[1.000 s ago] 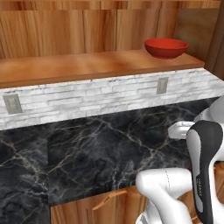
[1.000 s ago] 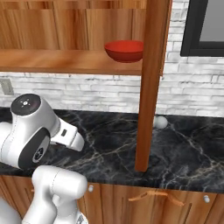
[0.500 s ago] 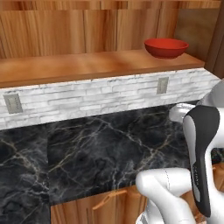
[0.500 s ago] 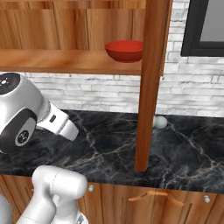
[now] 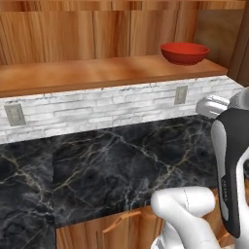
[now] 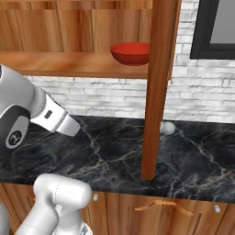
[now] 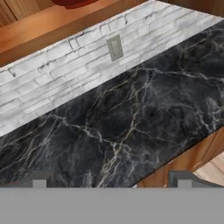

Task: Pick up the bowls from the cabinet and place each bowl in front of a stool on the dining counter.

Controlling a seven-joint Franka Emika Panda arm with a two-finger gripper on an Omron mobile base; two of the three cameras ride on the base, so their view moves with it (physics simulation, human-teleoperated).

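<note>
A glossy red bowl (image 5: 185, 52) (image 6: 131, 53) sits on the plank shelf (image 5: 97, 73) (image 6: 59, 64) of the wood-panelled cabinet, near the shelf's right end. In the hand view only its dark red underside (image 7: 72, 2) peeks in at the top edge, above the shelf (image 7: 43, 26). My gripper (image 7: 111, 183) is open with nothing between its fingertips (image 7: 39, 183). It hovers over the black wall counter, well below and short of the bowl. The stool and the dining counter are out of view.
The black marble wall counter (image 5: 107, 165) (image 6: 114, 147) (image 7: 131, 118) runs under the shelf, backed by white brick with outlets (image 5: 181, 95) (image 7: 115, 47). An upright wooden post (image 6: 158, 87) stands right of the bowl, with a small pale ball (image 6: 167, 127) behind it. Base cabinet handles (image 6: 166, 205) lie below.
My arm has swung: its upper link has risen at the right of the left base view and shifted left and up in the right base view. The red bowl has not moved.
</note>
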